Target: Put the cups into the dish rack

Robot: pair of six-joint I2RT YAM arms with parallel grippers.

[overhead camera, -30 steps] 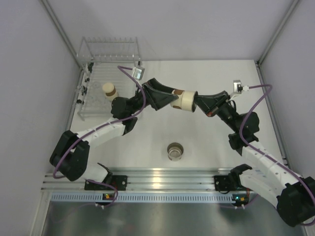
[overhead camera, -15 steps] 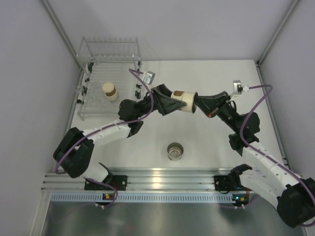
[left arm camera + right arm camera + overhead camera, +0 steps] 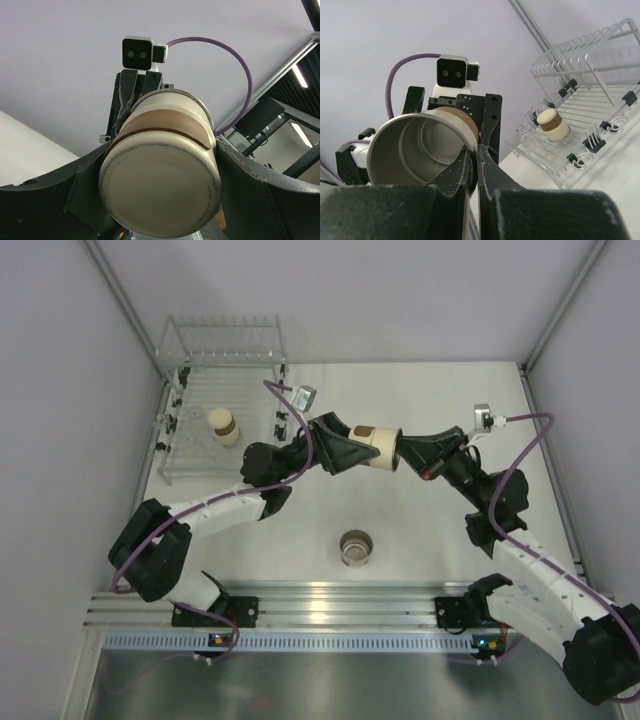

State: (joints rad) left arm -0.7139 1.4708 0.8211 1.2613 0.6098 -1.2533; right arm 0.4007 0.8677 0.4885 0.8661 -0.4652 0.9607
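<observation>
A cream cup [image 3: 381, 445] lies on its side in mid-air over the table's [image 3: 420, 530] far middle, between both grippers. The left gripper [image 3: 355, 448] clasps its base end, fingers [image 3: 252, 195] pressed to both sides. The right gripper [image 3: 402, 448] pinches the rim, one finger [image 3: 490, 175] outside, one inside. A second cup [image 3: 222, 424] sits in the rack [image 3: 195, 455] at the far left corner. A third cup [image 3: 355, 547] stands upright by the middle of the near edge.

Left fingers [image 3: 340, 450] clamped, right fingers [image 3: 425, 448] pinched, tips meeting
</observation>
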